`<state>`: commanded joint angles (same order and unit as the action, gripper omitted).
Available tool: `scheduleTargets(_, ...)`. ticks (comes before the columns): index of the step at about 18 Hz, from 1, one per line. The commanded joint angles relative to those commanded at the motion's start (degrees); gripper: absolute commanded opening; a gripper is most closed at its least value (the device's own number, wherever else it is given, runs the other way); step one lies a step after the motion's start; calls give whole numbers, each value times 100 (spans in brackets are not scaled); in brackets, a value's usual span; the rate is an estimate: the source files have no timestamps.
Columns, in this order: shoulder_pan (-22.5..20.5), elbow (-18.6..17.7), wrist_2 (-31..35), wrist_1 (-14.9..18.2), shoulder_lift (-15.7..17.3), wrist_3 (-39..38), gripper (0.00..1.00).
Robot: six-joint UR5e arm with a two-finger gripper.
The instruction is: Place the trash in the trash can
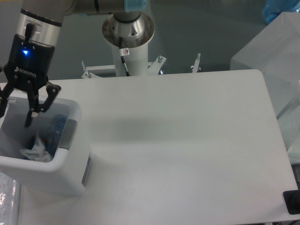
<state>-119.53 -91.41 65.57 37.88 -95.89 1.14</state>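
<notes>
The white trash can (55,179) stands at the table's front left corner. Inside it lie three pieces of trash: the crumpled white wrapper (36,149) on a blue and yellow packet, and the clear bottle (56,127) with bluish parts against the right wall. My gripper (16,112) hangs over the can's opening, open, with nothing between its fingers (29,114). Its left finger is partly cut off by the frame's edge.
The arm's white base column (128,35) stands behind the table, with metal brackets (159,63) beside it. A translucent box (276,65) sits past the right edge and a black object (291,201) at the front right corner.
</notes>
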Motion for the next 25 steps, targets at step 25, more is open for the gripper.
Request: scheduleTargets(25,-2637,-281,851,386,114,4795,100)
